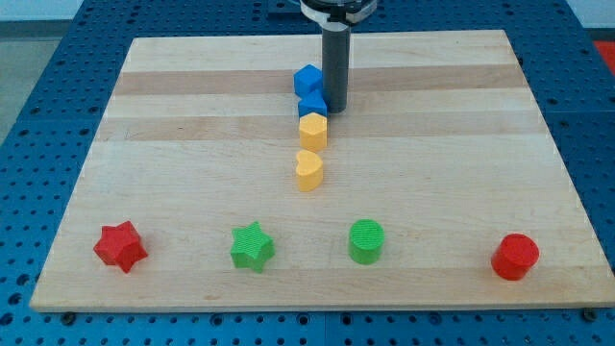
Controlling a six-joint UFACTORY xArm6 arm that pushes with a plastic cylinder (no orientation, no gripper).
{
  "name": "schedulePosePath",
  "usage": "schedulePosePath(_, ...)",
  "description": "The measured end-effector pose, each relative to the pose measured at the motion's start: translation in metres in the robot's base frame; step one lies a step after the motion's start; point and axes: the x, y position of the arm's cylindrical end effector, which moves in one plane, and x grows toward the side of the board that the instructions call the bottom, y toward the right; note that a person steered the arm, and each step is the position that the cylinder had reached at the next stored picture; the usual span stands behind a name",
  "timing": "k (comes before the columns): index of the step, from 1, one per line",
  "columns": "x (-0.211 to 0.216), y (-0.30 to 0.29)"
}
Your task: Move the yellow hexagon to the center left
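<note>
The yellow hexagon [313, 131] stands near the middle of the wooden board [173, 144], just below two blue blocks [307, 79] [312, 104] stacked in a column towards the view's top. A yellow heart [308, 171] lies just below the hexagon. My tip [336, 108] is the lower end of a dark rod. It rests on the board right beside the lower blue block, on its right, and just above and to the right of the yellow hexagon.
Along the view's bottom stand a red star [120, 246], a green star [252, 246], a green cylinder [366, 240] and a red cylinder [515, 257]. A blue perforated table surrounds the board.
</note>
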Motion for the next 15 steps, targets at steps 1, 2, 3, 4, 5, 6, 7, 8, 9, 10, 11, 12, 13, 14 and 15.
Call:
schedulePosePath(1,0.0,0.0)
schedulePosePath(2,0.0,-0.001)
schedulePosePath(3,0.0,-0.001)
schedulePosePath(4,0.0,-0.001)
schedulePosePath(5,0.0,-0.001)
schedulePosePath(6,0.0,-0.001)
schedulePosePath(7,0.0,-0.002)
schedulePosePath(8,0.001,0.01)
schedulePosePath(9,0.014,0.039)
schedulePosePath(10,0.056,0.073)
schedulePosePath(11,0.06,0.005)
schedulePosePath(12,0.057,-0.092)
schedulePosePath(13,0.052,-0.177)
schedulePosePath(14,0.045,-0.135)
schedulePosePath(15,0.014,-0.135)
